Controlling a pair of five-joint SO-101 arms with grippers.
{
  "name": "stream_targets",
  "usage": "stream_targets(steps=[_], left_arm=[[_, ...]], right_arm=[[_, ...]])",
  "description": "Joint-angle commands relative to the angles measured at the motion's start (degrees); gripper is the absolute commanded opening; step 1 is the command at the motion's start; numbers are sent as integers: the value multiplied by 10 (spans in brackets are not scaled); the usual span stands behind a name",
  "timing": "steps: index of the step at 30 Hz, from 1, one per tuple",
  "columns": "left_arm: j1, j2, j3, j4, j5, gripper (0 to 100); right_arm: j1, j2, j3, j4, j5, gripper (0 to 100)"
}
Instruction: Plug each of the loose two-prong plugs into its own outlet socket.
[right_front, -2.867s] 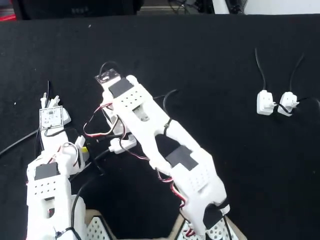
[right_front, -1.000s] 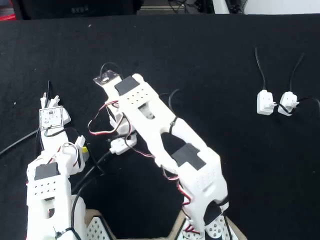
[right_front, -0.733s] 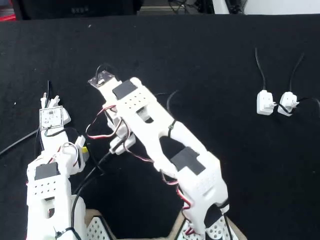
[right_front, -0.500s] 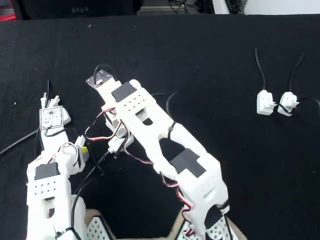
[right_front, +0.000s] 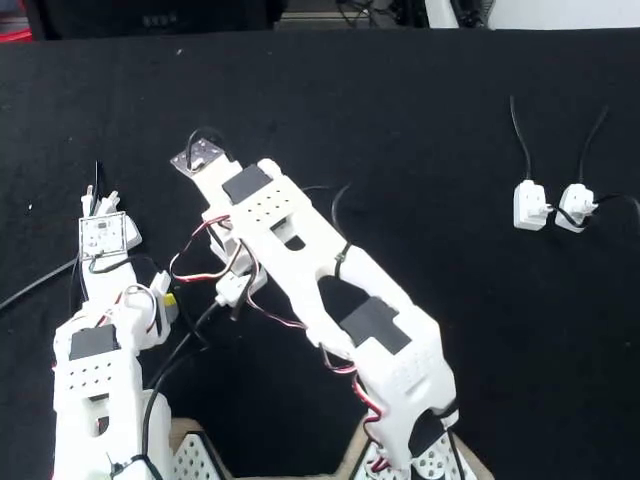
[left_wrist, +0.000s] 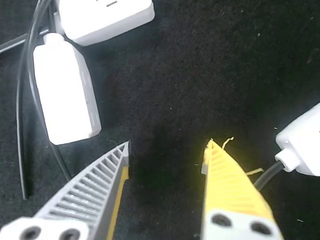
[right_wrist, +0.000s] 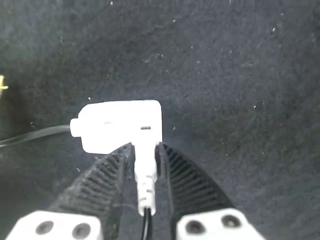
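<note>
**Plug** (right_wrist: 145, 172), 1 in grip: slim white body, long axis in line w/ the R gripper (right_wrist: 145, 148). Its nose points at 1 white socket block (right_wrist: 120, 125) and touches the block's side, and its black cord runs back btw. the fingers. Whether the prongs are seated cannot be told. The block's long axis lies crosswise to the plug, and its own cord leaves one end. R gripper jaws are clamped on the plug body.

In the high view a white part (right_front: 235, 288) of this pair shows under the R arm (right_front: 300, 260). It is in the left half of the table (right_front: 420, 100), nearer the arms' edge than the far edge, w/ its long axis on a diagonal.

**L gripper** (left_wrist: 167, 146): jaws wide apart, 1 grey finger (left_wrist: 95, 185) and 1 yellow finger (left_wrist: 230, 185), over bare cloth. Just beyond the tips are 2 white blocks (left_wrist: 65, 95), near each other, w/ thin black cords alongside. 1 cabled piece (left_wrist: 300, 150) sits off the yellow finger's side. L arm (right_front: 95, 370) stands by the left edge.

**Near the right edge:** 2 white units (right_front: 530, 205) just beside each other, each w/ 1 black cord running toward the far edge.

**Arms:** 2.
</note>
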Motion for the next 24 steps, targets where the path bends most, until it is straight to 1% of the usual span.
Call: stream_targets(steps=[1, 3, 14, 16, 18, 21, 24], left_arm=[[-5, -7, -15, -6, -3, 238], [-5, -7, -15, -6, -3, 238], [-5, -7, -15, -6, -3, 238], [-5, -7, -15, -6, -3, 238], [-5, -7, -15, -6, -3, 238], [-5, -7, -15, -6, -3, 238], [-5, -7, -15, -6, -3, 238]], right_arm=[[-32, 73, -5, -2, 4, 67], [-32, 73, -5, -5, 5, 100], [-31, 58, -22, -4, 3, 103], [-27, 39, -20, 18, 1, 103], [-9, 1, -12, 44, 3, 103], [16, -92, 65, 26, 2, 103], [20, -198, 214, -56, -4, 103]])
